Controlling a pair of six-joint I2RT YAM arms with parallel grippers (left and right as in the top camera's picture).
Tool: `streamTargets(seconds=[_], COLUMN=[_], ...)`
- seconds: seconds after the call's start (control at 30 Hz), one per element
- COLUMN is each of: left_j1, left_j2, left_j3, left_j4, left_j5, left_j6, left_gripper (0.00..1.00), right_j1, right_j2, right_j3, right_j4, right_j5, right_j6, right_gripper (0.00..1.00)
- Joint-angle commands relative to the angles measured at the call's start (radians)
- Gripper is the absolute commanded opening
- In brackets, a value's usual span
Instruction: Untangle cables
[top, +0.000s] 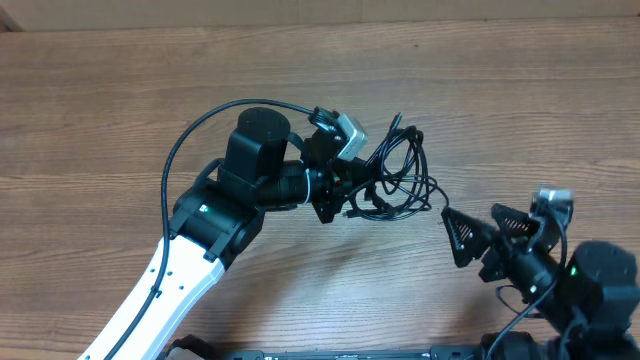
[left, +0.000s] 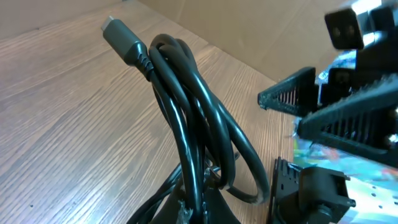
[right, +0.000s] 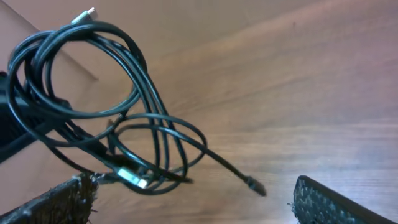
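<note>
The cables (top: 405, 170) are a bundle of thin black loops held up off the wooden table by my left gripper (top: 350, 195), which is shut on them. In the left wrist view the cables (left: 193, 124) rise out of the shut left gripper (left: 200, 214), and a dark plug (left: 121, 37) sticks out at the top. My right gripper (top: 485, 228) stands open a short way to the right of the bundle, touching nothing. The right wrist view shows the looped cables (right: 112, 118), a silver-tipped plug (right: 130, 176) and a loose end (right: 254, 185) hanging above the open right gripper (right: 199, 208).
The wooden table (top: 100, 100) stretches to the left and back. The thicker black robot cable (top: 190, 140) arcs over the left arm. In the left wrist view the right gripper's ribbed fingers (left: 292, 96) are close on the right.
</note>
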Motion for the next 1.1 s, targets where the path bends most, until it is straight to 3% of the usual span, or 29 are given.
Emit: streamTargets(seconds=[0.0, 0.27, 0.43, 0.73, 0.87, 1.07], left_j1=[-0.005, -0.005, -0.005, -0.005, -0.005, -0.005], left_j2=[-0.023, -0.023, -0.023, -0.023, -0.023, -0.023], left_j3=[0.023, 0.023, 0.023, 0.023, 0.023, 0.023], left_j4=[0.012, 0.008, 0.040, 0.142, 0.194, 0.254], left_j5=[0.027, 0.036, 0.073, -0.069, -0.081, -0.079], left_j6=[0.012, 0.019, -0.017, -0.378, -0.506, -0.792], left_gripper=[0.04, 0.04, 0.04, 0.04, 0.04, 0.04], right_j1=[-0.002, -0.002, -0.002, -0.002, -0.002, -0.002], right_j2=[0.090, 0.119, 0.119, 0.119, 0.119, 0.119], right_j3=[0.114, 0.124, 0.124, 0.122, 0.122, 0.122], right_j4=[-0.042, -0.005, 0.000, -0.003, -0.006, -0.013], right_j5=[-0.050, -0.099, -0.319, -0.386, -0.385, -0.373], right_j6=[0.005, 0.006, 0.006, 0.089, 0.109, 0.110], right_gripper=[1.00, 1.00, 1.00, 1.00, 1.00, 1.00])
